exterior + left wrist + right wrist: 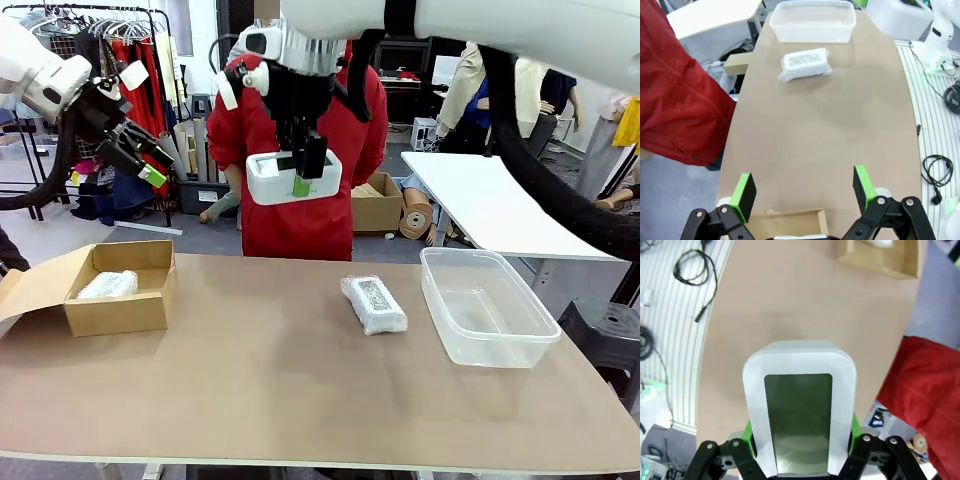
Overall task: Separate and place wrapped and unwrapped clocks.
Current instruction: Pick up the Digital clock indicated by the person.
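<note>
My right gripper hangs high above the table's middle, shut on the unwrapped clock, a white rounded case. Its grey-green screen faces the right wrist camera, where the unwrapped clock sits between the green pads. One wrapped clock lies on the table right of centre, also seen as a whitish wrapped clock in the left wrist view. Another wrapped clock lies inside the cardboard box at the left. My left gripper is raised above that box, open, with nothing between its fingers.
A clear plastic tub stands at the table's right, seen far off as a tub by the left wrist. A person in a red top stands at the far edge. The cardboard box appears at the top of the right wrist view.
</note>
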